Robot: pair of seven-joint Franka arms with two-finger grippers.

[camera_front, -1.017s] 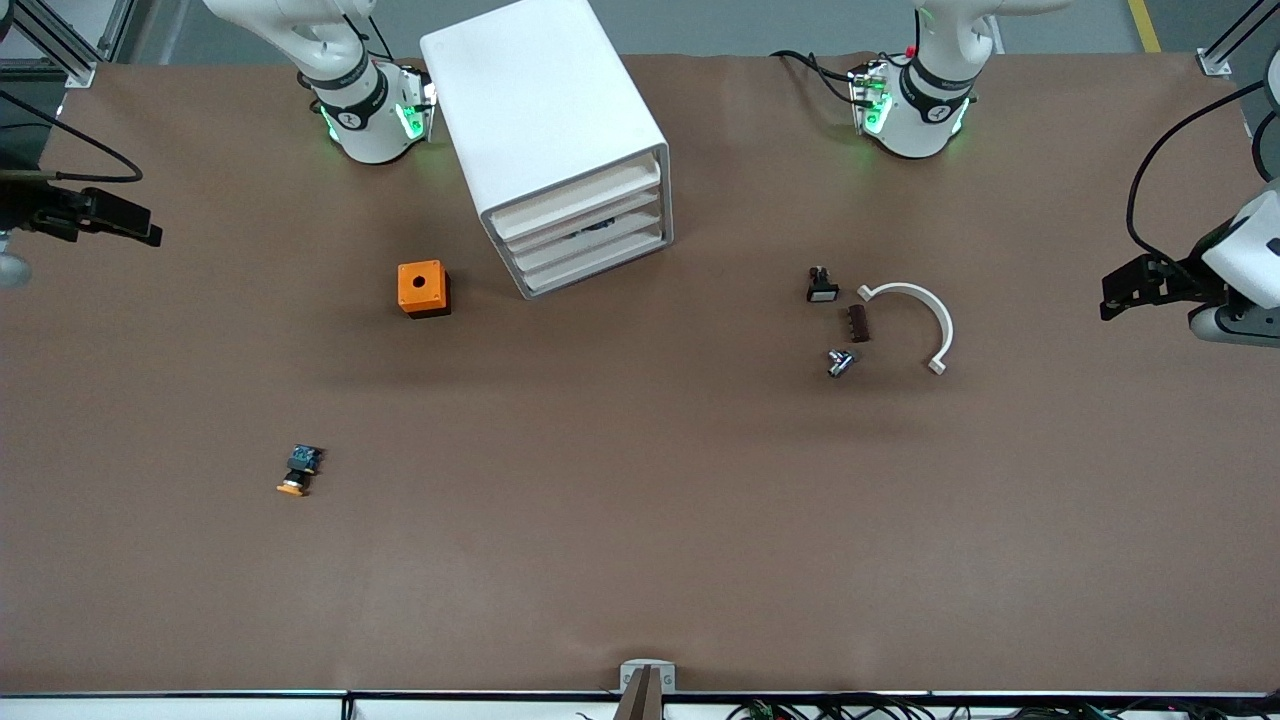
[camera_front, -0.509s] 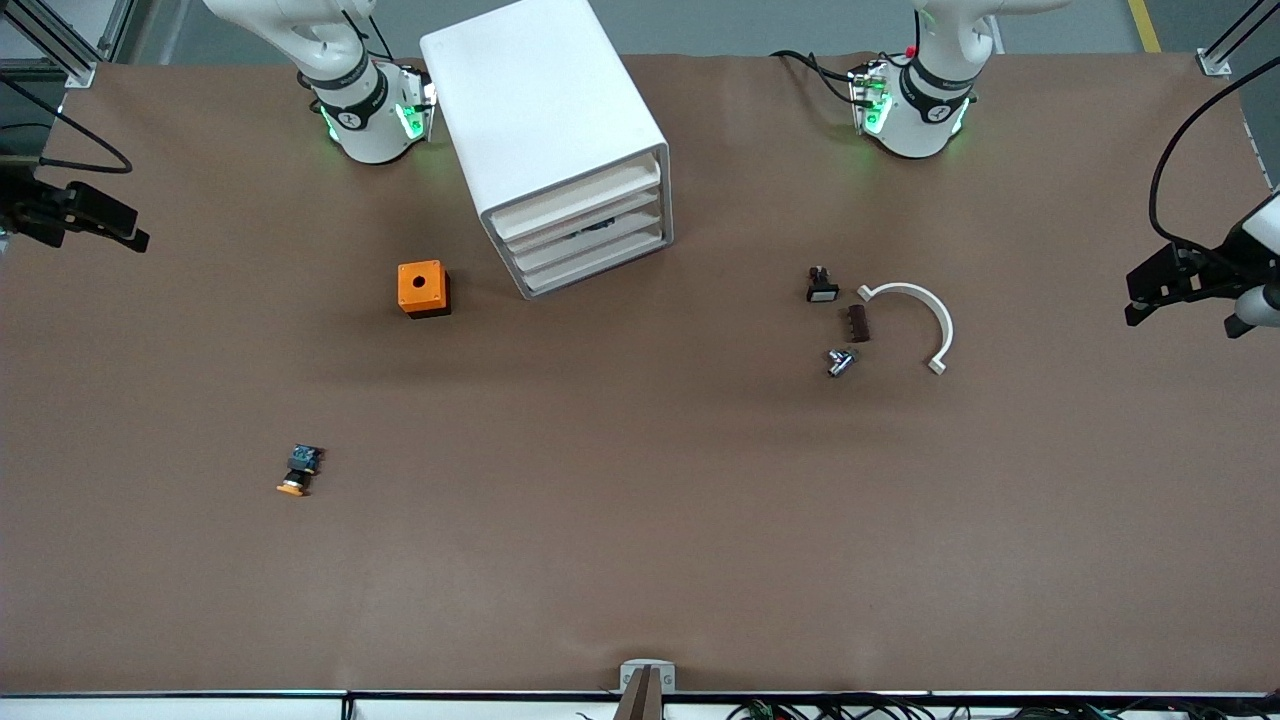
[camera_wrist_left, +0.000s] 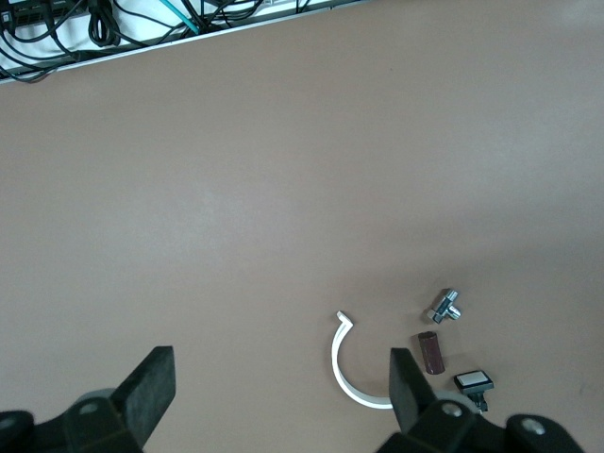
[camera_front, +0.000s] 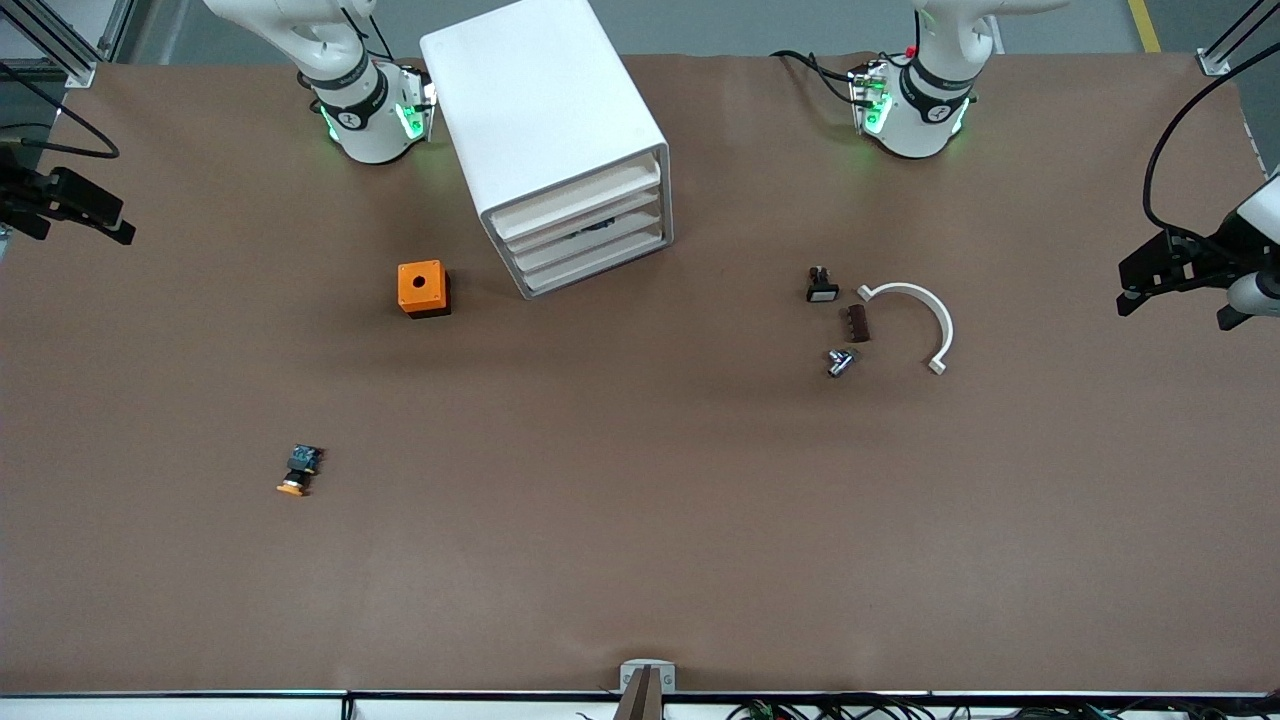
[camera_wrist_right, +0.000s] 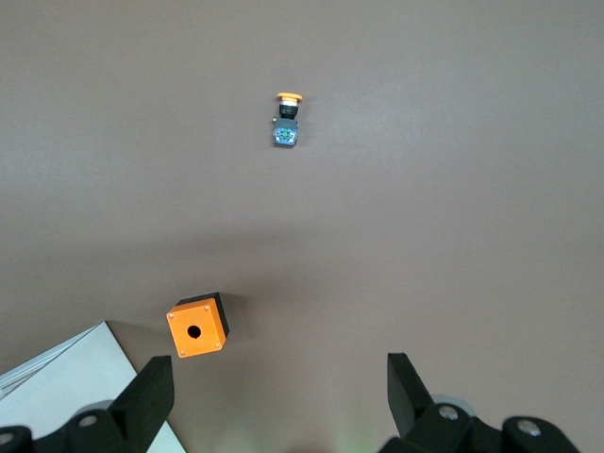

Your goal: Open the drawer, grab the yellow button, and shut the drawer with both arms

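button [camera_front: 297, 472] seen lying on table, near right arm's end | left gripper [camera_front: 1150, 283] raised, fingers apart | right gripper [camera_front: 85, 214] raised, fingers apart, nothing held

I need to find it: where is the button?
The button lies on the table toward the right arm's end, nearer the front camera than the orange box.
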